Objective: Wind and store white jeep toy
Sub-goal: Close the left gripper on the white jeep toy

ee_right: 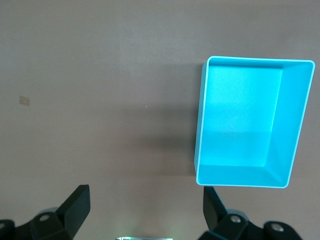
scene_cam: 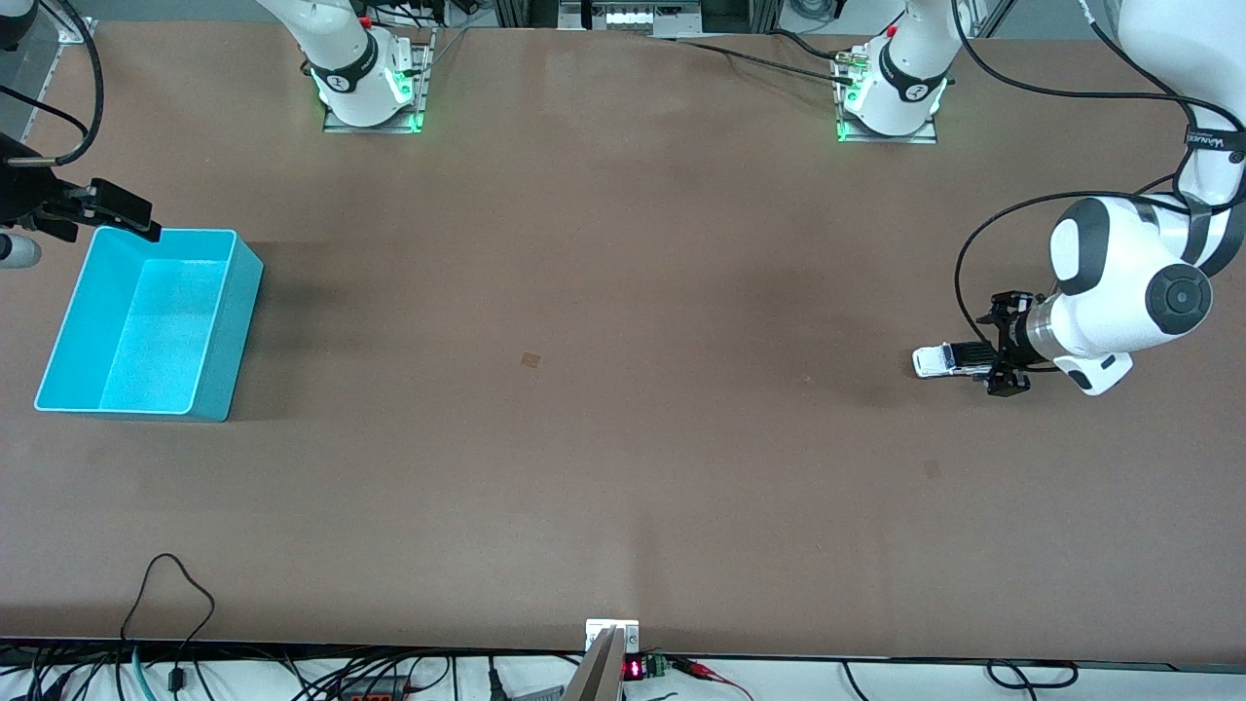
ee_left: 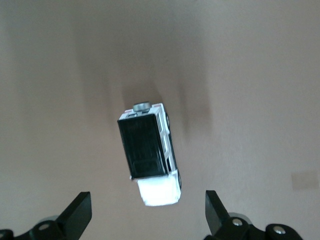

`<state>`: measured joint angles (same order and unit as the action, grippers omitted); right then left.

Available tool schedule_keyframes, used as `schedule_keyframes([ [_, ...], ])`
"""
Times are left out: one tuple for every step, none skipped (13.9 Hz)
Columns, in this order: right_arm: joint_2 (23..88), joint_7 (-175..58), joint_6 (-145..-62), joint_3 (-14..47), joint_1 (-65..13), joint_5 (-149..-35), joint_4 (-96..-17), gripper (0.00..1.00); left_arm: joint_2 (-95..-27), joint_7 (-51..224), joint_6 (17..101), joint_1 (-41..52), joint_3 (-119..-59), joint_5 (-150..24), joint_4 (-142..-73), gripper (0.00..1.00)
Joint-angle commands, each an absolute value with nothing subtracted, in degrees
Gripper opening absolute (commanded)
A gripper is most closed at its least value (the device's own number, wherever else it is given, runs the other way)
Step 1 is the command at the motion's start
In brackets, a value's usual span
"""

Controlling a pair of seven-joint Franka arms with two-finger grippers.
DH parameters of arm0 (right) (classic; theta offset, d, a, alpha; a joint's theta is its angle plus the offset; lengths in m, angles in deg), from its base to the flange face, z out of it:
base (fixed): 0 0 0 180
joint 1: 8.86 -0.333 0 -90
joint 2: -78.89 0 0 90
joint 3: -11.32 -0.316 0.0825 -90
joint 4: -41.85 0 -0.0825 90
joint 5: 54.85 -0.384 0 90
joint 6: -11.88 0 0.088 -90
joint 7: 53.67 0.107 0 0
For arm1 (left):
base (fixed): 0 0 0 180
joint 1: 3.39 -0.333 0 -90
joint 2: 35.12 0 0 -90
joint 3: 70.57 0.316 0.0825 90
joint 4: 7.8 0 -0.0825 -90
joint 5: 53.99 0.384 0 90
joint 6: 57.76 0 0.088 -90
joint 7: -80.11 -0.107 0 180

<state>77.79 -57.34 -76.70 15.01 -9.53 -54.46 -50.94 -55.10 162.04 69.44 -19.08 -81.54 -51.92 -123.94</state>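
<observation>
The brown tabletop (scene_cam: 623,438) carries only two loose things, one toward each end. Its edge nearest the front camera has a small metal bracket (scene_cam: 611,631) at the middle, with cables hanging below it.

Toward the left arm's end of the tabletop, about midway between the near and the robots' edge, the white jeep toy (scene_cam: 946,359) stands on its wheels on the bare surface. Its black ribbed roof panel faces up and its white hood points toward the middle of the tabletop. In the left wrist view the white jeep toy (ee_left: 150,154) lies slightly askew, with a small grey knob at its rear end.

The left gripper (scene_cam: 1003,352) hangs low just beside the toy's rear, over the tabletop near that end's edge. Its jaws stand spread wide and grasp nothing; in the left wrist view both black fingers (ee_left: 76,216) flank the toy's hood without touching it.

Toward the right arm's end sits the cyan bin (scene_cam: 58,350), a rectangular open-topped box, close to that end's edge. Nothing lies in the cyan bin (ee_right: 202,125) in the right wrist view.

The right gripper (scene_cam: 122,214) waits above the bin's corner nearest the robots' edge, its fingers (ee_right: 75,210) released and spread wide, holding nothing.
</observation>
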Motion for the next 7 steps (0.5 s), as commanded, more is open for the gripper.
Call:
schedule_keyframes([
  [78.1,-57.5,-75.8,14.8,-10.2,-54.5,-50.6,1.0,-55.8,165.1,73.6,-20.2,-81.8,-50.9,-126.0,1.0],
  [78.1,-57.5,-75.8,14.8,-10.2,-54.5,-50.7,1.0,-55.9,166.5,74.6,-20.4,-81.8,-50.9,-126.5,1.0],
  [78.1,-57.5,-75.7,14.8,-10.2,-54.5,-50.7,1.0,-56.3,167.6,75.3,-20.6,-81.7,-50.9,-127.0,1.0],
  [78.1,-57.5,-75.7,14.8,-10.2,-54.5,-50.7,1.0,-56.6,168.0,75.7,-20.6,-81.8,-50.9,-127.0,1.0],
  [78.1,-57.4,-75.7,14.8,-10.3,-54.5,-50.8,1.0,-57.0,168.7,75.9,-20.6,-81.8,-50.9,-127.0,1.0],
  [78.1,-57.4,-75.7,14.8,-10.3,-54.5,-50.8,1.0,-57.3,169.1,77.1,-20.7,-81.7,-50.9,-127.1,1.0],
  [78.1,-57.4,-75.7,14.8,-10.3,-54.5,-50.8,1.0,-57.6,169.2,77.5,-20.7,-81.6,-50.2,-127.3,1.0],
])
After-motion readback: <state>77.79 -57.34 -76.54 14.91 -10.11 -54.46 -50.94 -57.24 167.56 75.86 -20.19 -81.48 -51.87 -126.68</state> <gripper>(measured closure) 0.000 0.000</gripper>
